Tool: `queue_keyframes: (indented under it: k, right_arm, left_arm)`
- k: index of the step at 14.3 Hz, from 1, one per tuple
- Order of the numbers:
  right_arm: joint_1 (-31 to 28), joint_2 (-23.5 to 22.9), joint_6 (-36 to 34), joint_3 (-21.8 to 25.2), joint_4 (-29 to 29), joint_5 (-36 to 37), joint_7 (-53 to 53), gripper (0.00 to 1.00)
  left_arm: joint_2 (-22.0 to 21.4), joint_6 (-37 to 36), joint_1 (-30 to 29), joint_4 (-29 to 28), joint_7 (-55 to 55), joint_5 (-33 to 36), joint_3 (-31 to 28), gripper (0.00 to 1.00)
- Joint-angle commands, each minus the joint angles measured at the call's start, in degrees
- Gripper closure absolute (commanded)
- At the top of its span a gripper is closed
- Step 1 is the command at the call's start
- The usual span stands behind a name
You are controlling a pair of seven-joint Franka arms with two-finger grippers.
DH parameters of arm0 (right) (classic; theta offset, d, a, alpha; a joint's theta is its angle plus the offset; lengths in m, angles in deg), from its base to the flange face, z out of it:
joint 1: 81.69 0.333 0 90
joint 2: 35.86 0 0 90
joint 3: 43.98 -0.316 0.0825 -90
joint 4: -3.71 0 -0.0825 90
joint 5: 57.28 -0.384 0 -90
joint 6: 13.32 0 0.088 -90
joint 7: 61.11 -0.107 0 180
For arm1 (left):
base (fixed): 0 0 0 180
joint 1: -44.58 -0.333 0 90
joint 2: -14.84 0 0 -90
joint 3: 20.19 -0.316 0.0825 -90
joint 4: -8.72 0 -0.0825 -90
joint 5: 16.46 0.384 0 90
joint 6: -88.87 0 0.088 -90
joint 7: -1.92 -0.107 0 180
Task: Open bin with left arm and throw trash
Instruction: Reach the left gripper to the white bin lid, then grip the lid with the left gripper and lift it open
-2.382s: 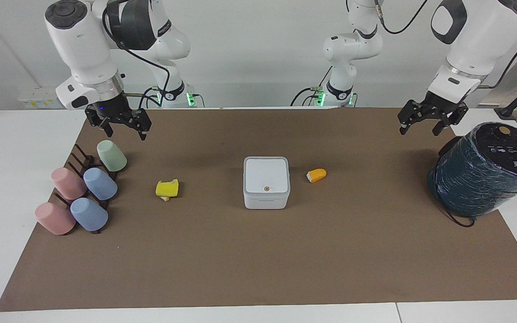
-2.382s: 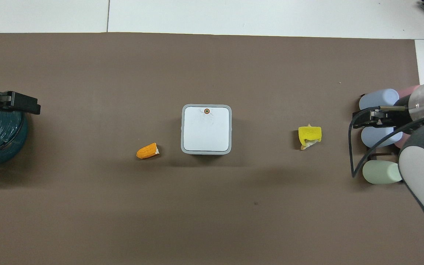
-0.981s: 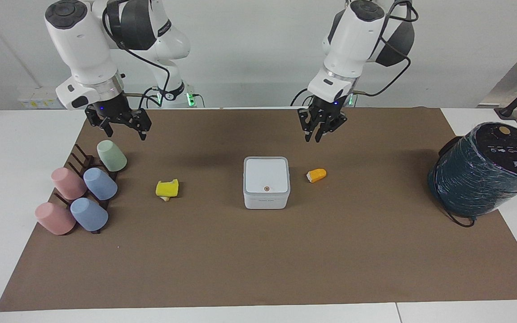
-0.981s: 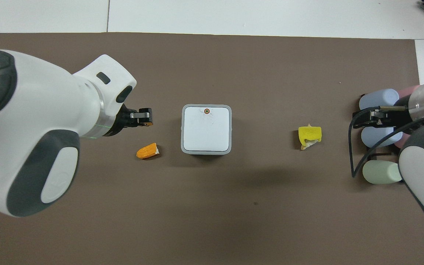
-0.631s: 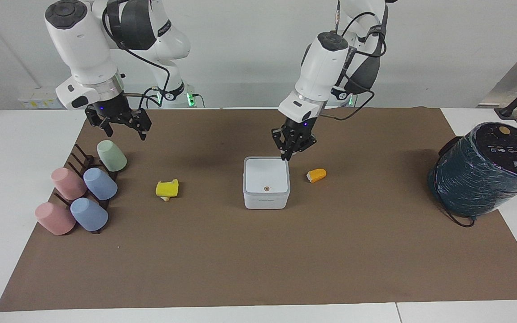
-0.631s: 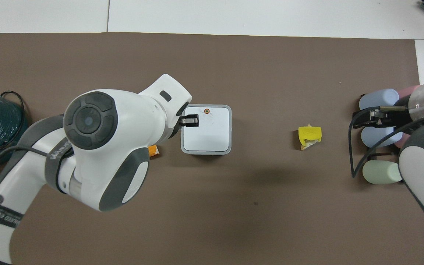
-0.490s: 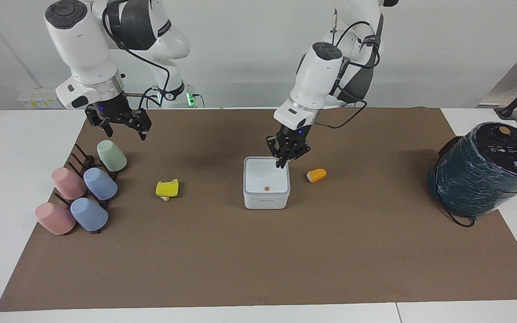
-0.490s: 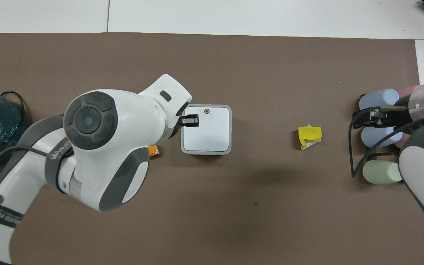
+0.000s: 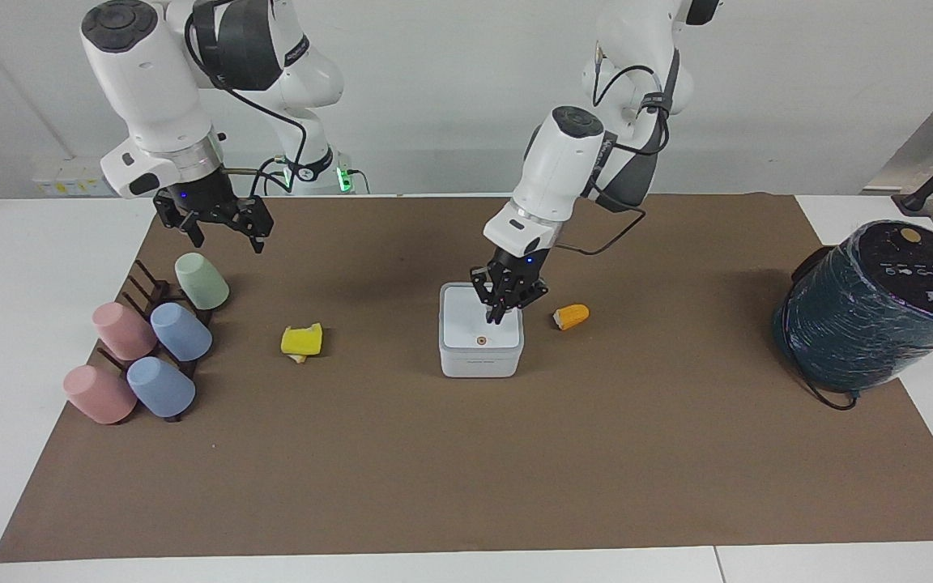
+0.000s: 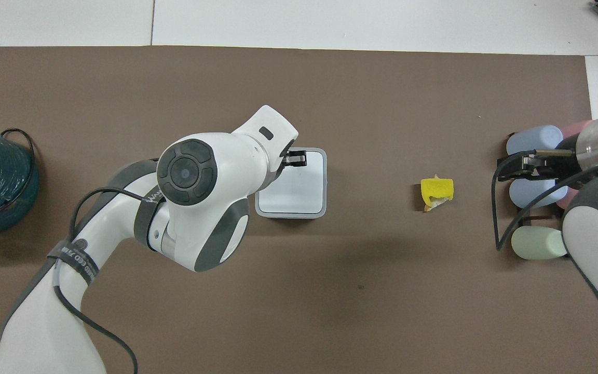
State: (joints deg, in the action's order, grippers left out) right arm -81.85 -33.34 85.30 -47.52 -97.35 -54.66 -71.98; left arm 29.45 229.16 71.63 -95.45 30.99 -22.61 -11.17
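I've got the left gripper (image 9: 498, 312) down over the bin (image 9: 480, 354), fingers pinched nearly together w/ nothing between them, tips over the lid just short of its orange dot; can't tell if touching. Lid's down. Bin sits mid tabletop (image 9: 466, 478) on the brown mat. Orange scrap (image 9: 572, 316) beside bin twd the left arm's end, yellow scrap (image 9: 302, 340) well apart twd the right arm's end. Right arm waits, right gripper (image 9: 222, 229) spread open, empty, above the cups (image 9: 151, 348) on their rack.
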Motion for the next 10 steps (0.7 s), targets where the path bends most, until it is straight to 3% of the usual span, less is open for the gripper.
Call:
queue_keyframes:
  k: [1, 5, 7, 10]
  right_arm:
    - [-0.63, 0.99, -0.19, -0.24, -0.99, -1.39, 1.81, 0.0]
    - [-0.63, 0.99, -0.19, -0.24, -0.99, -1.39, 1.81, 0.0]
    - [-0.63, 0.99, -0.19, -0.24, -0.99, -1.39, 1.81, 0.0]
    - [-0.63, 0.99, -0.28, -0.24, -0.99, -1.39, 1.81, 0.0]
  left_arm:
    - [0.15, 2.44, 1.16, -2.17, 0.11, -0.88, -0.93, 0.87]
    - [1.37, 8.68, 1.95, -6.39, 0.11, -0.88, -0.93, 0.87]
    - [3.13, 9.39, 2.3, -6.49, 0.2, -0.88, -1.02, 0.87]
    - [3.23, 6.77, 1.87, -3.6, -0.07, -0.79, -1.02, 0.77]
